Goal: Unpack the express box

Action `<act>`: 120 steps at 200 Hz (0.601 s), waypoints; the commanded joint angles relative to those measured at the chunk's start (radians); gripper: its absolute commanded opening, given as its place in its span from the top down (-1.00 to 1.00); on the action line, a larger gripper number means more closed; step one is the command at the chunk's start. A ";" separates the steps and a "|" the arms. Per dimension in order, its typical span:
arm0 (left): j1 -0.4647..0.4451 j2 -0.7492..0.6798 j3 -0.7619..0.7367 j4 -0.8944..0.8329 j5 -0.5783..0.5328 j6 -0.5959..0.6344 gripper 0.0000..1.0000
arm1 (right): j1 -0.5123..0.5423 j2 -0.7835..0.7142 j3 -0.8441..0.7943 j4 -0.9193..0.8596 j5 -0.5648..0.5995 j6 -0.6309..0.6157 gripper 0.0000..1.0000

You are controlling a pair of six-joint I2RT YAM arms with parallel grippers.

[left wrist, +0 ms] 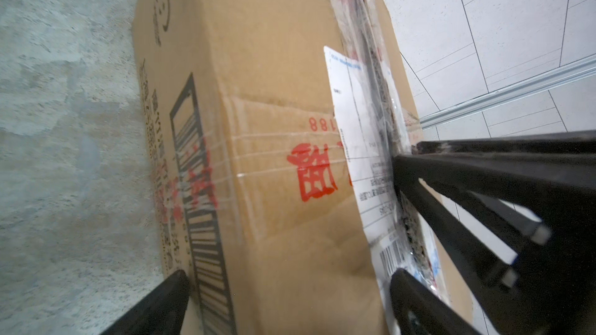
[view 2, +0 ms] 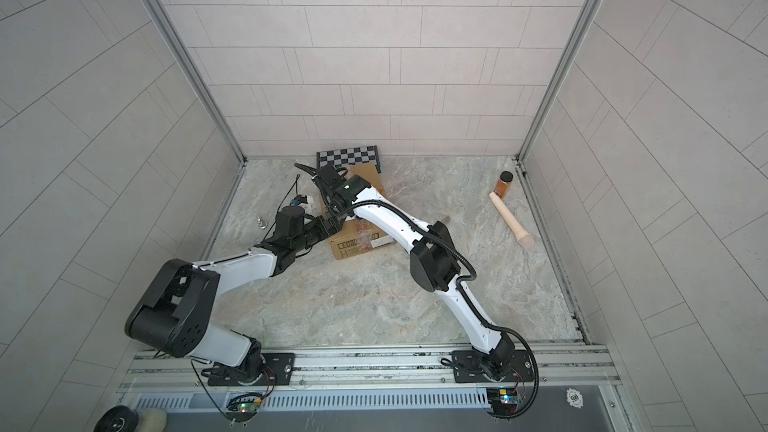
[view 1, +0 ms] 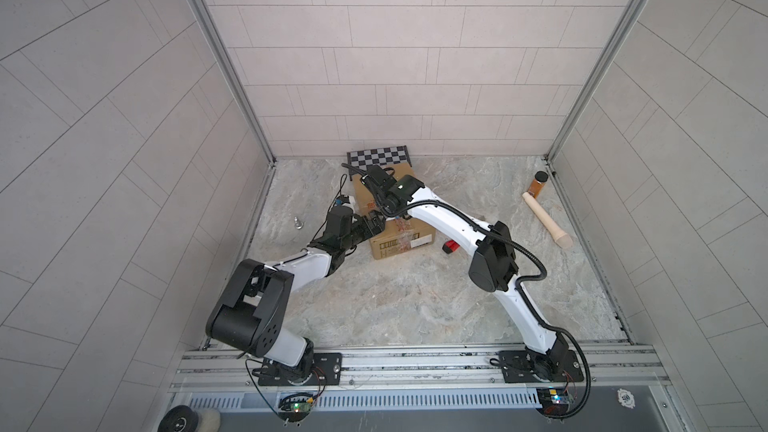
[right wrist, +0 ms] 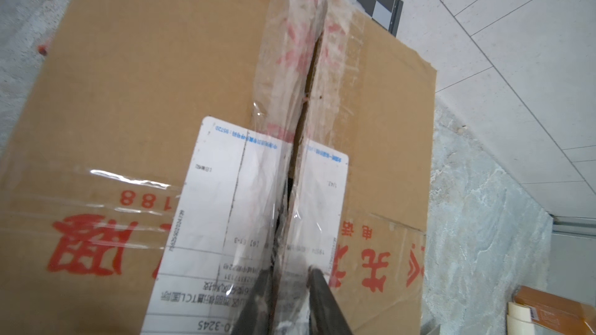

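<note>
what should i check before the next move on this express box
1. Top seam slit through: ok, a dark gap runs along it.
2. Right hand placed at the seam: ok, its fingers sit on either side of the cut edge by the shipping label.
3. Right hand's grip on the cardboard: cannot tell.
4. Left hand bracing the express box: cannot tell. It is open and straddles a box edge, but contact is unclear.
5. Box top free of loose items: ok.
</note>
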 commanded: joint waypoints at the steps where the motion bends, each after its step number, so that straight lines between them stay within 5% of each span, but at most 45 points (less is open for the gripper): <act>1: 0.005 0.082 -0.083 -0.359 -0.098 0.046 -0.98 | -0.081 -0.072 0.014 -0.083 0.128 -0.011 0.54; 69: 0.005 0.065 -0.074 -0.371 -0.095 0.045 -0.98 | -0.094 -0.109 0.013 -0.091 0.092 -0.001 0.48; 120: 0.006 -0.037 -0.036 -0.353 -0.020 0.028 -0.99 | -0.089 -0.085 0.013 -0.068 0.033 0.019 -0.03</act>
